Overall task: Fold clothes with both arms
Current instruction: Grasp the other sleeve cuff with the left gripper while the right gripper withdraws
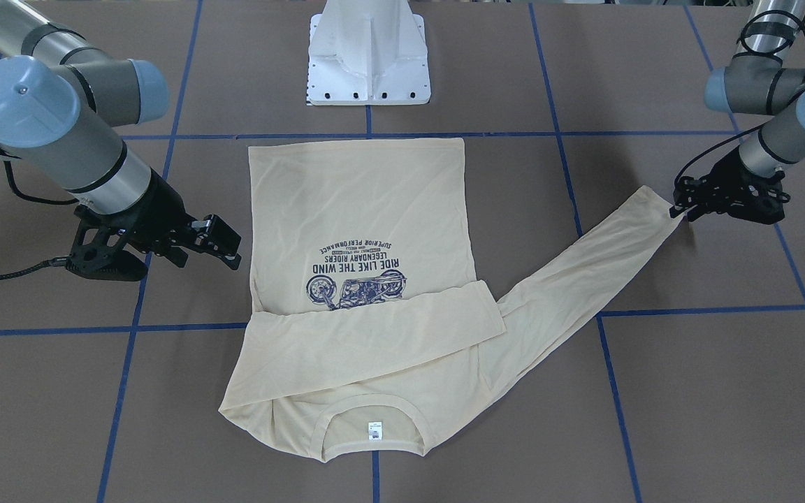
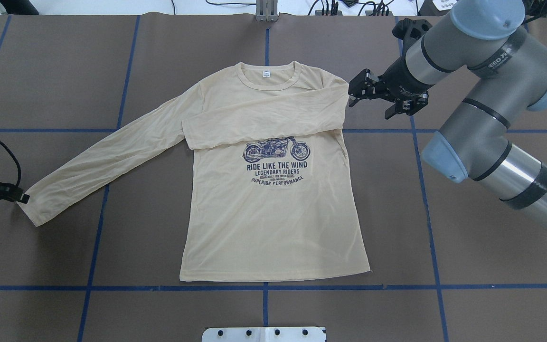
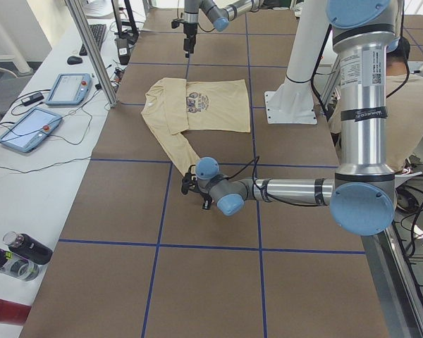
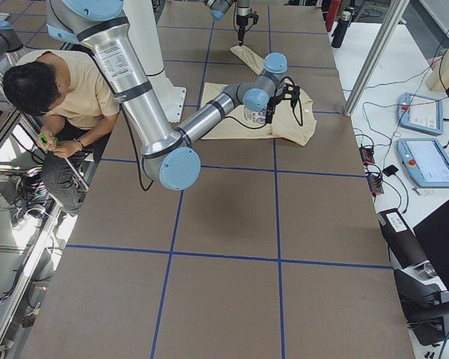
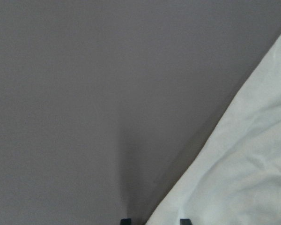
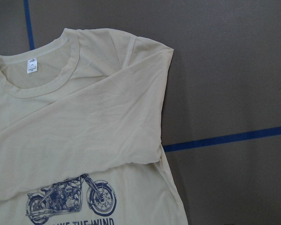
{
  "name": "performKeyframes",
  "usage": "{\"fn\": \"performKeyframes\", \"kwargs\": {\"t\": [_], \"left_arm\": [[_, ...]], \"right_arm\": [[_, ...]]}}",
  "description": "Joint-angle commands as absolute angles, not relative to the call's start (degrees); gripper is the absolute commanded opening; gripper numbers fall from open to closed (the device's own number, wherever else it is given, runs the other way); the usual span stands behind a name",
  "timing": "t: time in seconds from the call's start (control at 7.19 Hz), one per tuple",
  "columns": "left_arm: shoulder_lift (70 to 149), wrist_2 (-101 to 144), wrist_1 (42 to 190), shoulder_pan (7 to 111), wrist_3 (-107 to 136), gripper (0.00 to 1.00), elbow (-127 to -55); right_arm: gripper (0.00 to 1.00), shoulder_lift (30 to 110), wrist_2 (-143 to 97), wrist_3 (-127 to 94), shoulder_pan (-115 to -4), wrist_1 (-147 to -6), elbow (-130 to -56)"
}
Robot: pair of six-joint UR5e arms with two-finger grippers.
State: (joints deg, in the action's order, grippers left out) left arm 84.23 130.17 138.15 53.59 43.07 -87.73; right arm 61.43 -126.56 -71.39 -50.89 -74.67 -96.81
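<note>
Overhead exterior: shirt (image 2: 273, 223) lies flat, print up, mid-surface (image 2: 55, 71). Right sleeve (image 2: 264, 126) is already across the chest, so right tool (image 2: 354, 94) hangs wide and empty beside the shoulder. Left tool (image 2: 23, 198) is narrow, apparently pinching the left sleeve (image 2: 107, 159) cuff at far left, likely to fold it in.

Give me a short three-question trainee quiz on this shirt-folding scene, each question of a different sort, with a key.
1. True or false: both sleeves of the pale cream-yellow long-sleeved shirt lie folded across its chest.
2. The left arm's black two-finger gripper is at which part of the shirt? A. the ribbed collar B. the cuff of the outstretched sleeve C. the bottom hem
3. Fill in: the navy print next to the folded sleeve shows a ____.
Key: 1 false, only one sleeve is folded; 2 B; 3 motorcycle.
</note>
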Motion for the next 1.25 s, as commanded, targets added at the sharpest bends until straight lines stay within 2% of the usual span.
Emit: {"fn": "performKeyframes", "kwargs": {"t": [0.0, 0.14, 0.42, 0.83, 1.11], "left_arm": [[83.7, 130.3, 138.3, 53.6, 43.1, 0.34, -87.7], [83.7, 130.3, 138.3, 53.6, 43.1, 0.04, -87.8], [83.6, 131.8, 138.3, 53.6, 43.1, 0.00, -88.0], [83.3, 138.9, 137.9, 54.6, 43.7, 0.00, -94.7], [87.6, 137.5, 137.6, 54.3, 56.1, 0.00, -100.2]], "right_arm": [[0.93, 61.3, -126.6, -71.5, -50.9, -74.7, -96.9], [0.93, 61.3, -126.6, -71.5, -50.9, -74.7, -96.9], [0.93, 61.3, -126.6, -71.5, -50.9, -74.7, -96.9], [0.93, 61.7, -127.1, -71.5, -51.8, -74.7, -97.5], [0.92, 65.5, -128.1, -70.8, -54.7, -75.0, -99.5]]}}
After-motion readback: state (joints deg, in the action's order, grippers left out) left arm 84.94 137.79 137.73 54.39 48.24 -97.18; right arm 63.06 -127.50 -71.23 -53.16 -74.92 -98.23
